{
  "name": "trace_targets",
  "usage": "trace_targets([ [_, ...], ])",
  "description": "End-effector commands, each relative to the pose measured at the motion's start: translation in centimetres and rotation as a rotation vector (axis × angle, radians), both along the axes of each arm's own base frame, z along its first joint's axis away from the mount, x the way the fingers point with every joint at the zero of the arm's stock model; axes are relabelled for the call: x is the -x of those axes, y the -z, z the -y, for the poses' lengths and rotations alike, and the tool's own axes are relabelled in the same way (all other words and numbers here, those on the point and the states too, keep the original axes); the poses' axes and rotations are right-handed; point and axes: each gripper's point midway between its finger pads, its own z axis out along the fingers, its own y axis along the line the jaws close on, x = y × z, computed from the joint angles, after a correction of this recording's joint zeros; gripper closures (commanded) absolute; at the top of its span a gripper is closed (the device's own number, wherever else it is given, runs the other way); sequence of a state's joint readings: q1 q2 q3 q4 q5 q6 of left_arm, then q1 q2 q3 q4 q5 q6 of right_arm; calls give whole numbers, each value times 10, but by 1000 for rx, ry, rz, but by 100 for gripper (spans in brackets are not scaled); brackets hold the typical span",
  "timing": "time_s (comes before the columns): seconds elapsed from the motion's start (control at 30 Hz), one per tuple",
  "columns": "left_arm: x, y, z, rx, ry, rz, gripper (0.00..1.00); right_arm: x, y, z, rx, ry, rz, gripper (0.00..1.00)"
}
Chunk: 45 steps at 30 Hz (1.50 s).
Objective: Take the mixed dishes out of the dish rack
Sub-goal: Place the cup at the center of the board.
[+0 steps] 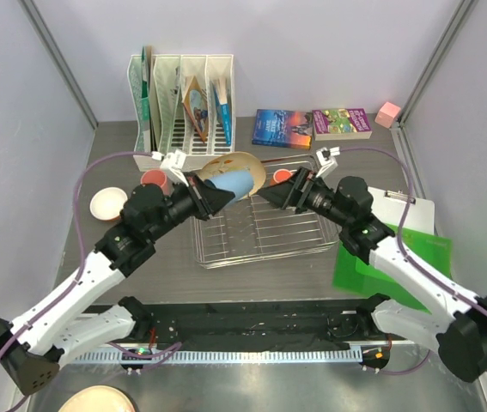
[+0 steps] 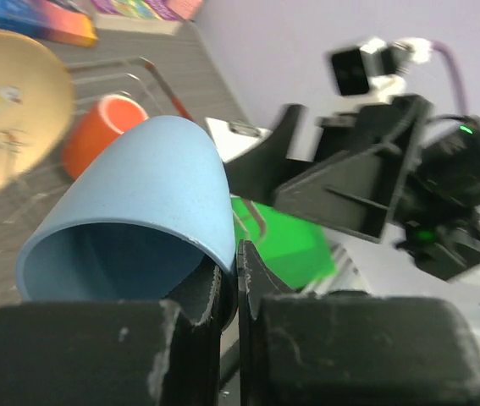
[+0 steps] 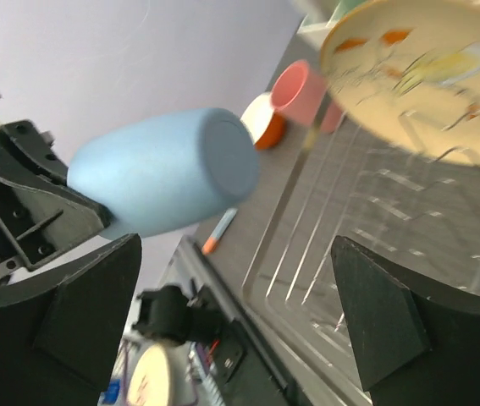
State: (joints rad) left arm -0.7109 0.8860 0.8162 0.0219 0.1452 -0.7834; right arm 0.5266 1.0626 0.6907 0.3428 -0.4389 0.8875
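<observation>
Pretty obviously a robot lab cell on my feed, not a real kitchen: bare pale wall panels (image 1: 269,43) on metal posts (image 1: 58,58) box in a grey bench (image 1: 252,285). Office props sit around the dish rack (image 1: 260,232): a file holder (image 1: 183,94), paperbacks (image 1: 283,129) and a clipboard (image 1: 400,209).

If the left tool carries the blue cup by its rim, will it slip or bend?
Probably stiff: the cup shows an undistorted mouth under the pinch of the left tool. Its smooth wall and the narrow rim grip may let it pivot. Laid sideways, it would likely roll.
</observation>
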Motion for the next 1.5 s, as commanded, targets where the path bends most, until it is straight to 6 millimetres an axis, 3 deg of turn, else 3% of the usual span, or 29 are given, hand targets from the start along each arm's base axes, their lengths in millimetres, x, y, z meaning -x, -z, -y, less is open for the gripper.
trace_targets([
  [0.0,-23,3,-45,-203,-185,-17,100,-25,-20,49,151,294,99,0],
  [0.13,-44,6,-89,-283,-369,-64,100,-31,-13,71,210,415,78,0],
  [0.2,-57,27,-124,-414,-505,-145,100,-32,1,80,264,452,53,0],
  [0.23,-62,15,-136,-428,-557,-145,100,-33,7,85,288,469,37,0],
  [0.27,-70,18,-153,-463,-620,-176,100,-33,13,86,306,474,29,0],
  [0.3,-73,34,-168,-548,-667,-248,100,-33,16,88,315,478,22,1],
  [0.33,-79,24,-177,-559,-717,-251,100,-33,20,89,328,481,12,1],
  [0.43,-95,27,-193,-636,-805,-284,100,-32,28,90,349,483,0,1],
  [0.47,-102,14,-199,-623,-836,-274,100,-32,30,91,356,481,2,2],
  [0.53,-118,24,-207,-674,-861,-335,100,-31,30,92,360,479,4,2],
  [0.6,-134,12,-205,-675,-859,-337,100,-29,30,91,364,469,7,2],
  [0.63,-145,30,-204,-720,-837,-396,100,-29,30,91,363,470,8,2],
  [0.67,-154,18,-202,-702,-836,-385,100,-28,29,91,362,469,9,2],
  [0.7,-163,38,-201,-748,-816,-449,100,-26,28,92,357,467,12,2],
  [0.77,-174,36,-200,-742,-820,-467,100,-24,27,91,354,460,17,2],
  [0.93,-197,72,-210,-765,-816,-566,100,-18,28,97,361,465,40,2],
  [1.2,-202,99,-219,-771,-813,-628,100,-16,37,101,397,469,43,2],
  [1.47,-202,127,-213,-752,-760,-687,100,-18,45,101,411,470,22,2],
])
